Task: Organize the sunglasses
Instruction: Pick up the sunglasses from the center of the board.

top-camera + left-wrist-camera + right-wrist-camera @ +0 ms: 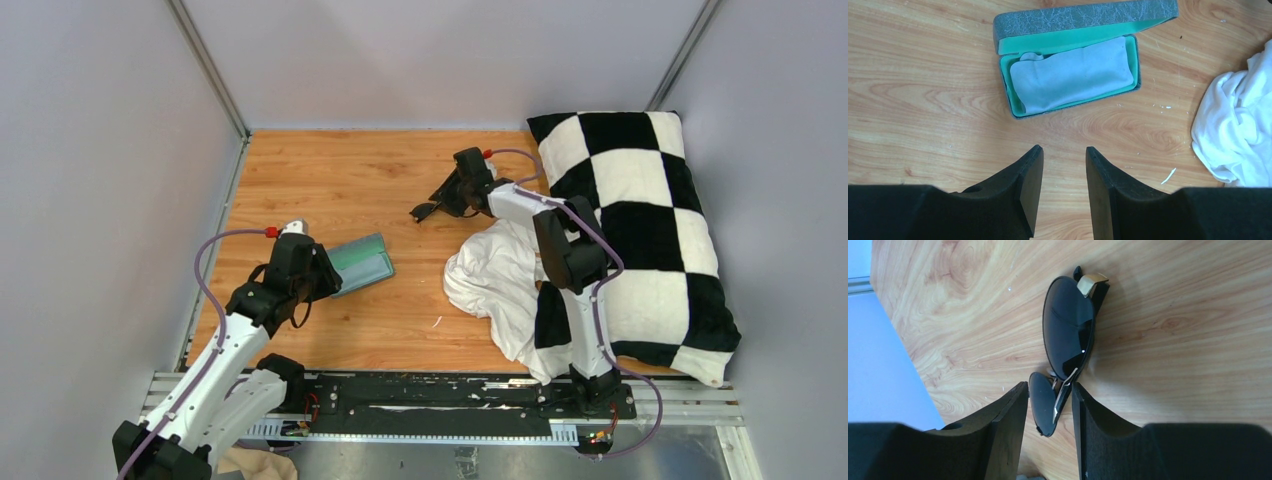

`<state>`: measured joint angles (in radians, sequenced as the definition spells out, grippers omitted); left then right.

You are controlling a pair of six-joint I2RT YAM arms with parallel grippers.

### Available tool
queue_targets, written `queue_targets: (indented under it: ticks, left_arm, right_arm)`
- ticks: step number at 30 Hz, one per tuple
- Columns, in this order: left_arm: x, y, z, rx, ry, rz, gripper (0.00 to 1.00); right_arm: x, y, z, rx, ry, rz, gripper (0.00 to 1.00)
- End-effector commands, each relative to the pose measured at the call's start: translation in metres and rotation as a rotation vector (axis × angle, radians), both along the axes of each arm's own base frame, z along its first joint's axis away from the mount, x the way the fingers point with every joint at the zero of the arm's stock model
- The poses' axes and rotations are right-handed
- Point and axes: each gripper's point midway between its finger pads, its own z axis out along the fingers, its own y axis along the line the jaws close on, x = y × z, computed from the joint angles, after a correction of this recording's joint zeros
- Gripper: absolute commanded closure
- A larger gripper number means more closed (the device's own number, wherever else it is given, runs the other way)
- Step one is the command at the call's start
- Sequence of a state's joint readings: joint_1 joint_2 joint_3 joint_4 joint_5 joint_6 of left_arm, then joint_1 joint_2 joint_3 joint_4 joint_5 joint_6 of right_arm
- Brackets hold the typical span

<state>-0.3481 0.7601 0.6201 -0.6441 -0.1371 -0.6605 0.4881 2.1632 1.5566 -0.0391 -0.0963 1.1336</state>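
The black sunglasses [1068, 330] stand on edge on the wooden table, one lens between my right fingers. My right gripper [1049, 386] is closing on them, its pads on either side of the lens and the folded temple. In the top view the sunglasses [427, 210] rest by the right gripper [447, 200] at mid table. The grey-blue case [1068, 75] lies open, with a teal inside and a pale cloth in it. My left gripper [1064, 150] is open and empty, just short of the case [362, 262], on the near left in the top view [325, 275].
A crumpled white cloth [495, 275] lies right of centre and also shows in the left wrist view [1238, 125]. A big black-and-white checked pillow [640, 230] fills the right side. Grey walls close in the table on the left, back and right.
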Motion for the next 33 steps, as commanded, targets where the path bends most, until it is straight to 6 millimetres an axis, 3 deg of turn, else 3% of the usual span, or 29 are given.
queue_targets:
  ticks: [1, 8, 12, 17, 24, 33]
  left_arm:
    - [0.0, 0.0, -0.006, 0.009, 0.008, -0.013, 0.57]
    - [-0.001, 0.0, -0.005, 0.007, 0.005, -0.012, 0.57]
    - [-0.001, 0.0, -0.006, 0.007, 0.006, -0.012, 0.57]
    - [0.0, 0.002, -0.003, 0.011, 0.003, -0.005, 0.57]
    - [0.008, 0.002, 0.015, 0.013, -0.03, 0.009, 0.56]
    - [0.036, 0.008, 0.036, 0.065, -0.024, 0.076, 0.56]
  right_arm:
    - [0.005, 0.004, -0.01, 0.023, 0.025, 0.001, 0.59]
    - [0.006, 0.005, -0.019, 0.019, 0.039, 0.001, 0.73]
    - [0.005, 0.008, -0.023, 0.032, 0.054, 0.01, 0.87]
    - [0.001, 0.004, -0.016, 0.025, 0.036, 0.034, 0.99]
    - [-0.016, -0.006, 0.008, 0.023, -0.023, 0.209, 1.0]
    - [-0.07, -0.015, 0.019, 0.048, -0.017, 0.37, 1.0]
